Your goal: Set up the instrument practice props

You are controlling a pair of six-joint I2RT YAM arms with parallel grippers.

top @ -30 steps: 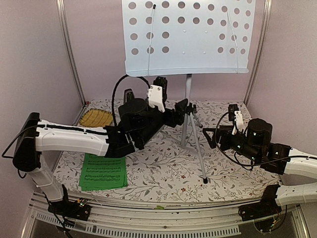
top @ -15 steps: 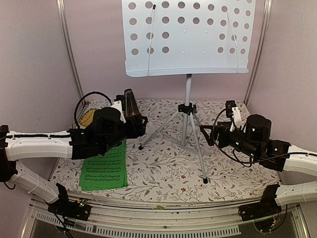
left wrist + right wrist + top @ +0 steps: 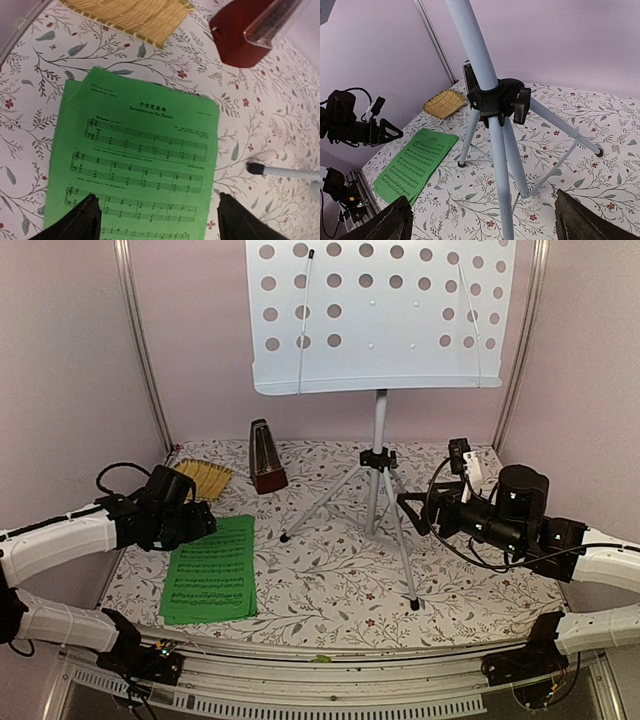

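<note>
Booklet placement looks like the step in hand. The pale blue music stand [image 3: 380, 315] is upright on its silver tripod at the middle of the flowered worktop [image 3: 330, 590]. The dark red pyramid metronome [image 3: 266, 455] stands at the back left, just beside the straw mat [image 3: 200, 478]. Only the green sheet-music booklet [image 3: 210, 570] is not yet where it would be used. It lies flat near the front left, well apart from the stand's ledge.

The left end effector [image 3: 200, 520] hangs over the booklet's far end with its jaws spread wide and nothing between them. In the left wrist view the two fingertips frame the printed staves, with the page below them. They do not touch the paper.

The right end effector [image 3: 410, 505] is likewise wide open and empty. It sits just beside the tripod and faces the black collar where the legs meet the pole.

The next move probably falls to the left arm: come down and take hold of the booklet. Thin paper lying flush on cloth offers little to pinch, so a grip at an edge or corner seems the likely way in. After that it has to be carried up to the perforated desk and stood on the lip. The right arm is well placed to steady the pole if the stand rocks.
</note>
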